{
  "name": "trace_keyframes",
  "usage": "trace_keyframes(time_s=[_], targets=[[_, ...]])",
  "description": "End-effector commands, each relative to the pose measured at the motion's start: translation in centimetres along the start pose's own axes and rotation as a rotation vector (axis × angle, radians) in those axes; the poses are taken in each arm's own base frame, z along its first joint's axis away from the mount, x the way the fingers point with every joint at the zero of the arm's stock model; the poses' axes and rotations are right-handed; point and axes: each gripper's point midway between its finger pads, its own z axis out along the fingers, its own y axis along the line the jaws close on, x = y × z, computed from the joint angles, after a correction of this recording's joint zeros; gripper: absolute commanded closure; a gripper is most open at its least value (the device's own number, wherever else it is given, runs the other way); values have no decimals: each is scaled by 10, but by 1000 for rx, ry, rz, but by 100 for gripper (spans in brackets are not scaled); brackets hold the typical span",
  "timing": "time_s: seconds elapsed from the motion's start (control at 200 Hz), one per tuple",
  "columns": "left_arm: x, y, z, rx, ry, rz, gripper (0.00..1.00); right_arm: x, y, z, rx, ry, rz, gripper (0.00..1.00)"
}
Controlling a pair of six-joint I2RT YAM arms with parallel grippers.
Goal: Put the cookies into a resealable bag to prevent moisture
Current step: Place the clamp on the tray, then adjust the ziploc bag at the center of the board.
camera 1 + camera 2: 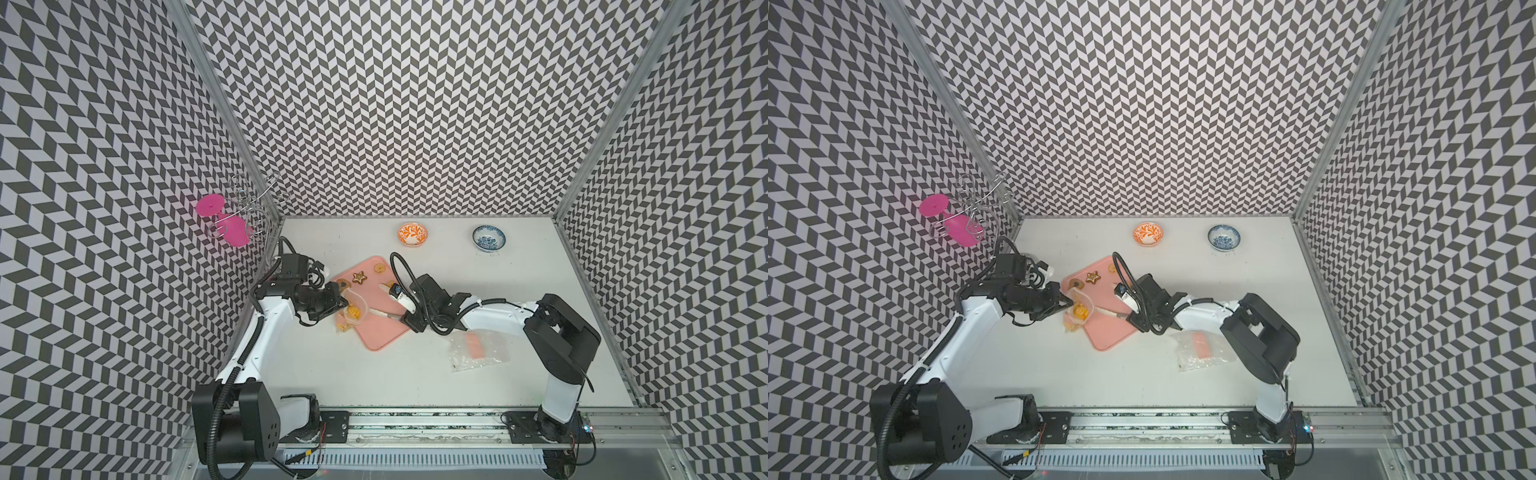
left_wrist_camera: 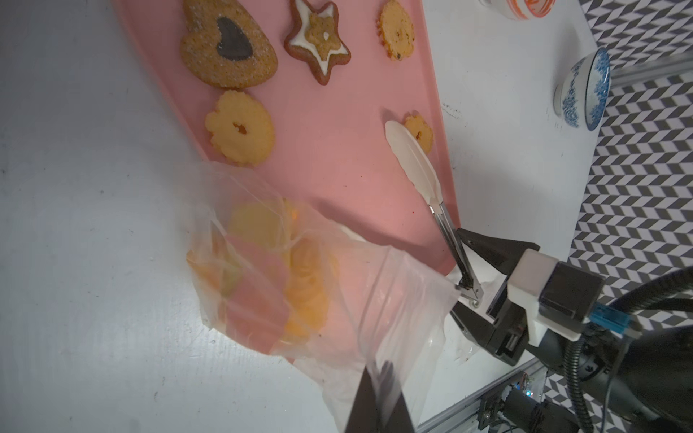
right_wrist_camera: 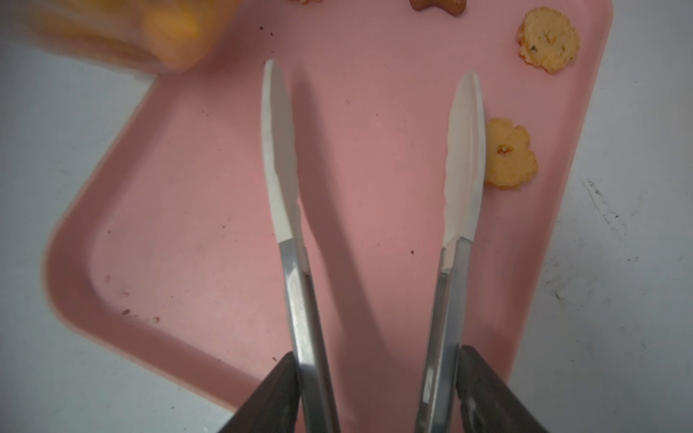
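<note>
My left claw (image 2: 377, 380) is clenched on the clear plastic resealable bag (image 2: 393, 300) to hold its mouth open; right claw (image 3: 378, 378) grasps white-tipped steel tongs (image 3: 279, 168), spread, empty.

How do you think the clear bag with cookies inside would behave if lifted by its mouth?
The bag is thin, wrinkled film, so it likely sags rather than holding shape. The cookies pooled at its closed end would probably make it hang bottom-heavy from the left gripper.
</note>
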Motion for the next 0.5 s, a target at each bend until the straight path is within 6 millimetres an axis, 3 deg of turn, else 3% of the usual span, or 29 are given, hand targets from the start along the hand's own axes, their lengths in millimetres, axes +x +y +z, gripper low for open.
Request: trace_keyframes(time_s=[0.0, 0.26, 0.401, 0.491], targets=[[-11, -12, -10, 66, -87, -66, 100, -41, 1, -8, -6, -127, -15, 30], [-19, -14, -20, 106, -211, -225, 100, -78, 18, -47, -109, -299, 6, 27], [-18, -16, -23, 158, -249, -319, 100, -96, 64, -80, -303, -478, 79, 31], [-11, -16, -19, 224, -251, -400, 100, -99, 94, -82, -401, -538, 88, 34]])
